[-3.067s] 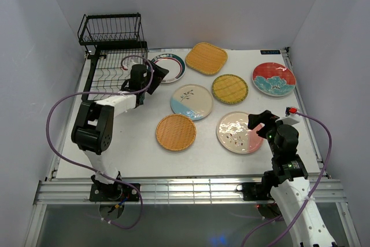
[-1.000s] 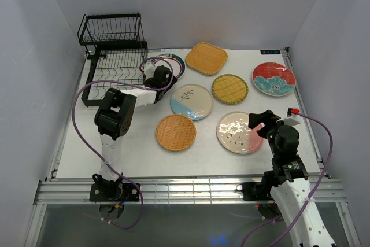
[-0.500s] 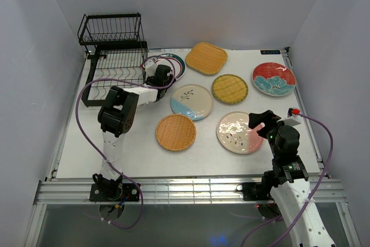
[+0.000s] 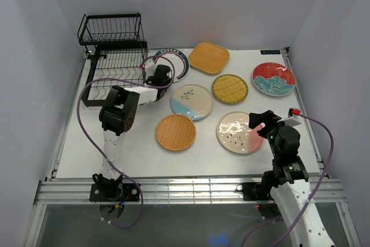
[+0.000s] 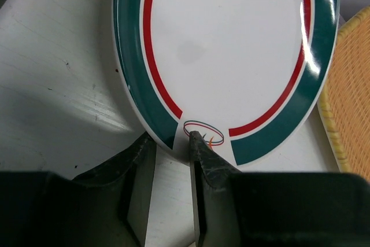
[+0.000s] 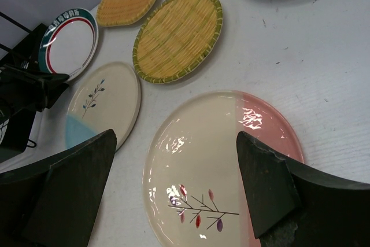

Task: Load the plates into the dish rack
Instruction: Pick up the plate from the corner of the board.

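Note:
The green-striped white plate (image 4: 176, 62) (image 5: 225, 44) lies just right of the black wire dish rack (image 4: 113, 65). Its near rim is raised off the table. My left gripper (image 4: 159, 73) (image 5: 170, 137) is closing on that near rim, one finger under it and one on its face. My right gripper (image 4: 260, 121) (image 6: 175, 137) stands open above the cream-pink plate (image 4: 237, 132) (image 6: 225, 160), holding nothing. The cream-blue plate (image 4: 191, 101), orange woven plate (image 4: 176, 132), yellow woven plate (image 4: 229, 88), rounded-square woven plate (image 4: 208, 57) and red-teal floral plate (image 4: 273, 78) lie flat on the table.
The rack's raised upper basket (image 4: 110, 29) sits at the back left corner, with the slotted lower section (image 4: 113, 76) in front of it; neither holds anything. White walls close in the table on three sides. The left arm's purple cable (image 4: 87, 93) loops beside the rack.
My left jaws have narrowed onto the green-striped plate's rim. The plate has tipped up and shifted slightly back and right. The right arm has not moved.

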Controlling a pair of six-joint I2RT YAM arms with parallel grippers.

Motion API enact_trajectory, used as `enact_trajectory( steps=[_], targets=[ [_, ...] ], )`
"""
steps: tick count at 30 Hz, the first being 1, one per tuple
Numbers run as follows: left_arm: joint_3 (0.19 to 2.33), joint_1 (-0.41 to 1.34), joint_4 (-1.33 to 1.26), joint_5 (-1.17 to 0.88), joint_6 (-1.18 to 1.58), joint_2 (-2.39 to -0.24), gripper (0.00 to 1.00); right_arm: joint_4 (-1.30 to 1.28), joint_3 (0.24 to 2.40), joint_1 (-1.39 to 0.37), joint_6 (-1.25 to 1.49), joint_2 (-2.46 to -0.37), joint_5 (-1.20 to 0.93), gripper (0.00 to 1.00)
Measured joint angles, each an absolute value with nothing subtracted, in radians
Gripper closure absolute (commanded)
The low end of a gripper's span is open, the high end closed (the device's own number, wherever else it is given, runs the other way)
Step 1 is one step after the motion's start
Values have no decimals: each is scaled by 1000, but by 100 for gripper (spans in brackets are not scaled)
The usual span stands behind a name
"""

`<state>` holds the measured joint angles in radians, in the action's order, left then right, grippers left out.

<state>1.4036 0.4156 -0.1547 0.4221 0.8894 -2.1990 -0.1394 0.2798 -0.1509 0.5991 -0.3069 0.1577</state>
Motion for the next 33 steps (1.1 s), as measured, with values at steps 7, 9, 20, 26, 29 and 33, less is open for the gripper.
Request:
enact_trajectory(
  steps=[7, 9, 20, 26, 29, 33],
  targets=[
    [1405, 414, -162, 415, 889, -2205, 67, -139, 280, -151, 599, -307, 158, 10],
    [1405, 415, -162, 410, 890, -2205, 67, -139, 280, -151, 599, -307, 158, 10],
    [1404, 414, -175, 403, 879, -2205, 89, -139, 280, -151, 599, -306, 157, 10],
    [1391, 414, -204, 381, 870, -2205, 98, -139, 280, -151, 599, -306, 157, 10],
    [1381, 414, -218, 381, 867, -2201, 99, -139, 280, -151, 599, -303, 157, 10],
    [1365, 414, -221, 379, 860, -2185, 100, -139, 280, -151, 599, -300, 156, 10]
  ],
)
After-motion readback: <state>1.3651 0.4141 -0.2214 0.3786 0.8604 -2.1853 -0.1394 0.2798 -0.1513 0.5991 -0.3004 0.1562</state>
